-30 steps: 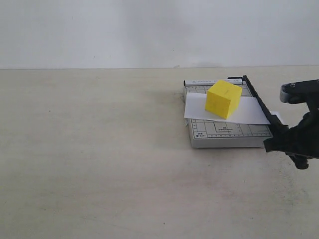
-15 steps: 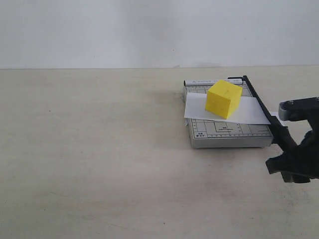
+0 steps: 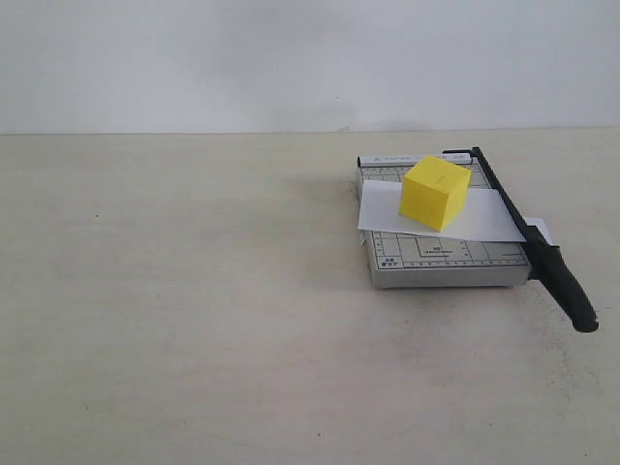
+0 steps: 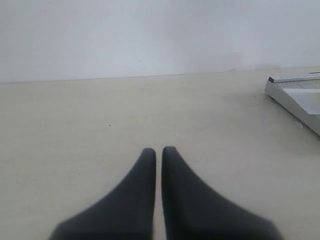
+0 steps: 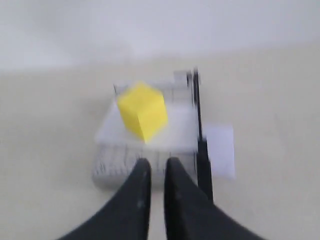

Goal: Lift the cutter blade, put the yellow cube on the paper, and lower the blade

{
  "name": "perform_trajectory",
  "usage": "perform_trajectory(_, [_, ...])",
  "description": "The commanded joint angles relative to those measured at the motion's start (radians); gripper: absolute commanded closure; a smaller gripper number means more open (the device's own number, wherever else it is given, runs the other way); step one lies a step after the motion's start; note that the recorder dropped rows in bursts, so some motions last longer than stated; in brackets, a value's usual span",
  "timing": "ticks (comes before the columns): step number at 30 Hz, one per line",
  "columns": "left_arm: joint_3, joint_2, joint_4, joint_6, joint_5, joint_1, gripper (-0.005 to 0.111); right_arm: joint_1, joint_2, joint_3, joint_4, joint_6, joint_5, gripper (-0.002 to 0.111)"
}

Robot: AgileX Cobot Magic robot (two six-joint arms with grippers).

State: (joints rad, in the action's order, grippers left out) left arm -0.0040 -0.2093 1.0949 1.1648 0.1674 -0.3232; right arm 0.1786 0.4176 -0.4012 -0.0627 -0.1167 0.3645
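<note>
Status: all three steps are judged done. The long black cutter blade (image 3: pixel 560 281) is seen lying down flat along the right side of the grey gridded cutter base (image 3: pixel 441 262), thick handle end pointing to the near edge of the worktop (image 3: pixel 194 310). The bright yellow solid cube (image 3: pixel 434 192) is parked on the white paper sheet (image 3: pixel 484 218), which is laid across the base. The whole set is located toward the far right corner of the worktop.

Tools: left tool (image 4: pixel 158 152) is pressed together, nothing pinched, held low over bare worktop well to the left of the base. Right tool (image 5: pixel 156 167) is also drawn together with only a slit showing and nothing gripped. It is aimed at the cutter from the near side, clear of the handle. That view is blurred.

Next move: probably none needed beyond parking both arms. Blade seating could be checked first. A small white tab is seen past the blade. Whether it is cut off cannot be told.

Cube: plain faces, crisp edges, one vertical edge turned to the near side, seated flat, not tilted.
</note>
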Motion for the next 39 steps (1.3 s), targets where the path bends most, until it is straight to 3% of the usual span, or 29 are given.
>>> perform_trajectory(1, [0.004,0.007,0.002,0.009,-0.01,0.003,0.102,-0.001,-0.334,0.151,0.012,0.015,-0.131,0.108])
perform_trajectory(5, [0.004,0.009,0.002,0.009,-0.014,0.003,0.102,0.001,-0.418,0.242,0.063,0.021,-0.242,0.108])
perform_trajectory(8, [0.004,0.017,0.002,0.009,-0.014,0.003,0.102,0.001,-0.418,0.244,0.063,-0.012,-0.213,0.108])
perform_trajectory(10, [0.004,0.017,0.002,0.009,-0.018,0.003,0.102,0.001,-0.418,0.25,0.076,-0.021,-0.161,0.108])
perform_trajectory(13, [0.004,0.017,0.002,0.009,-0.02,0.003,0.102,0.0,-0.418,0.25,0.1,-0.092,0.055,0.108])
perform_trajectory(15, [0.004,0.017,0.002,0.009,-0.022,0.003,0.102,0.0,-0.418,0.273,0.126,-0.295,0.206,0.108])
perform_trajectory(19, [0.004,0.017,0.002,0.009,-0.022,0.003,0.102,0.0,-0.418,0.352,0.153,-0.526,0.303,0.108])
perform_trajectory(22, [0.004,0.017,0.002,0.009,-0.022,0.003,0.102,-0.034,-0.418,0.358,0.159,-0.495,0.271,0.108])
perform_trajectory(25, [0.004,0.021,0.002,0.009,-0.016,0.003,0.102,-0.093,-0.418,0.354,0.181,-0.467,0.037,0.108])
perform_trajectory(28, [0.004,0.022,0.002,0.009,-0.021,0.003,0.102,-0.147,-0.418,0.354,0.369,-0.486,-0.146,0.108])
perform_trajectory(32, [0.004,0.022,0.002,0.009,-0.019,0.003,0.102,-0.21,-0.418,0.358,0.444,-0.214,-0.056,0.108])
perform_trajectory(35, [0.004,0.022,0.002,0.009,-0.021,0.003,0.102,-0.219,-0.418,0.363,0.403,-0.131,0.074,0.108])
perform_trajectory(39, [0.004,0.022,0.002,0.009,-0.021,0.003,0.102,-0.219,-0.418,0.399,0.386,-0.053,0.068,0.108])
